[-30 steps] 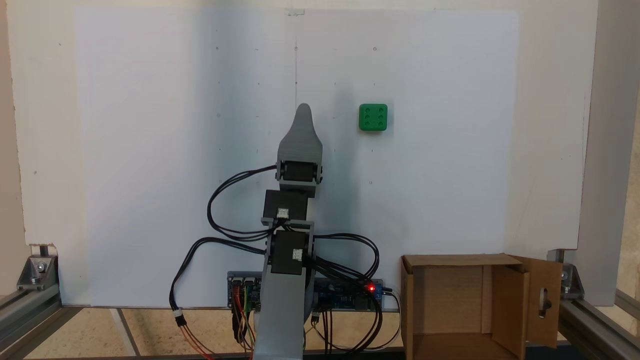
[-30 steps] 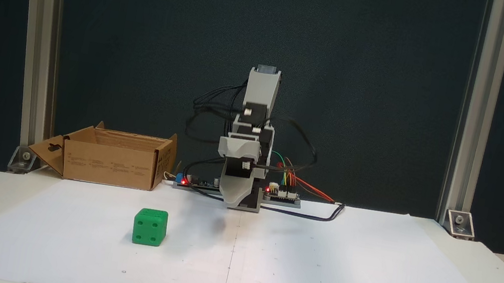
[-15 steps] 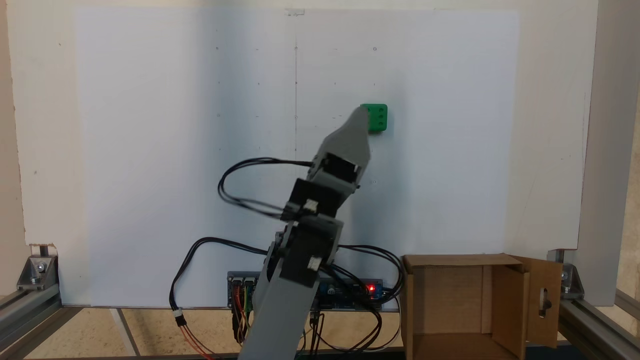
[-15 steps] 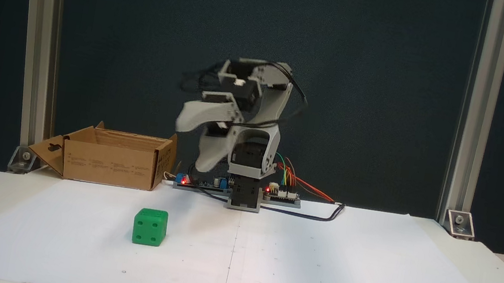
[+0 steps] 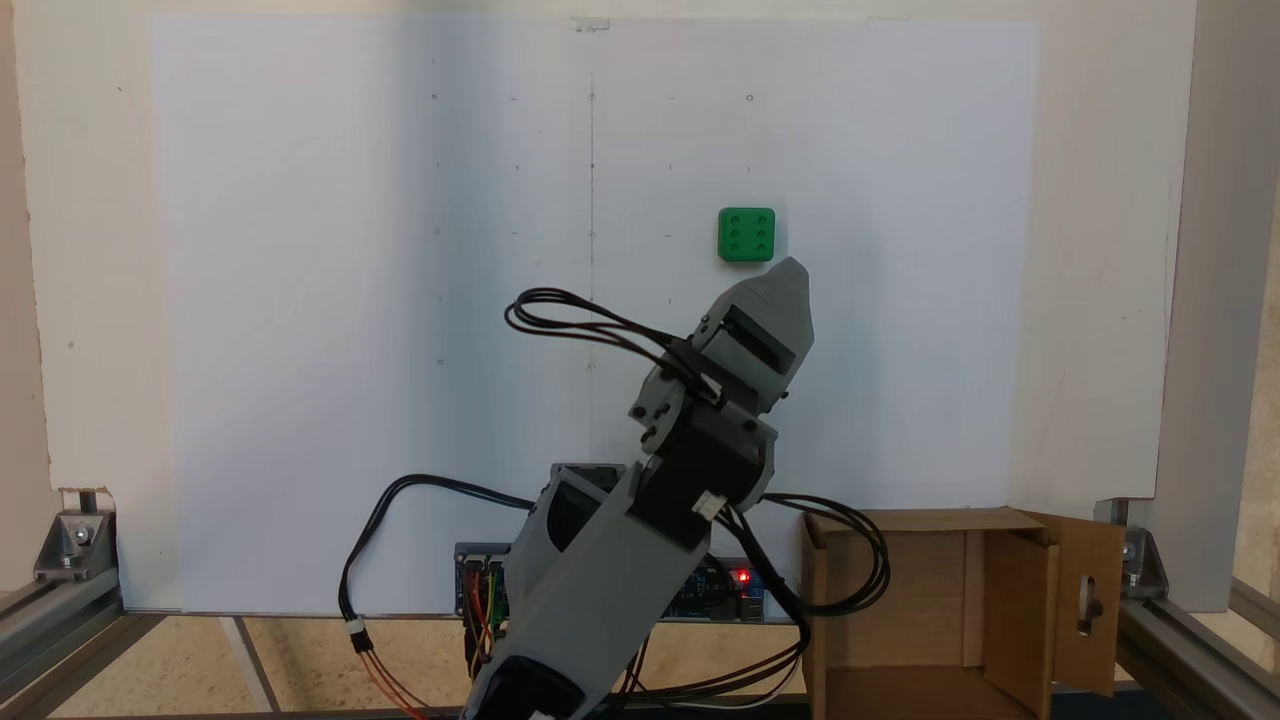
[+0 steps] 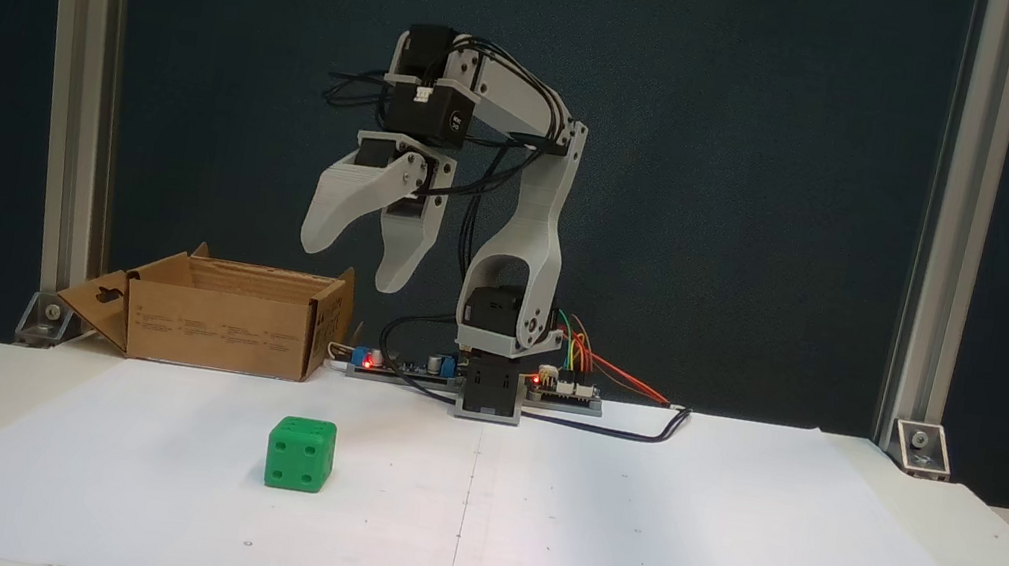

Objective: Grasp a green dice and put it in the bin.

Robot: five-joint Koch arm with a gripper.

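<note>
The tool (image 6: 349,265) hangs high in the air with its two fingers partly open and nothing between them. Well below it, the green dice (image 6: 300,454) sits on the white desk (image 6: 625,545); seen from above, the dice (image 5: 746,235) lies just beyond the tool's tip. The bin (image 6: 221,315) stands open on the desk off to the tool's side, near the arm's base.

One fixed camera hangs high above the table, looking straight down on it. Another stands low at the far edge, facing back at the arm (image 6: 514,224) against a dark backdrop. Both take in the white sheet, dice (image 5: 746,235) (image 6: 300,454) and box (image 5: 930,610) (image 6: 224,325).
</note>
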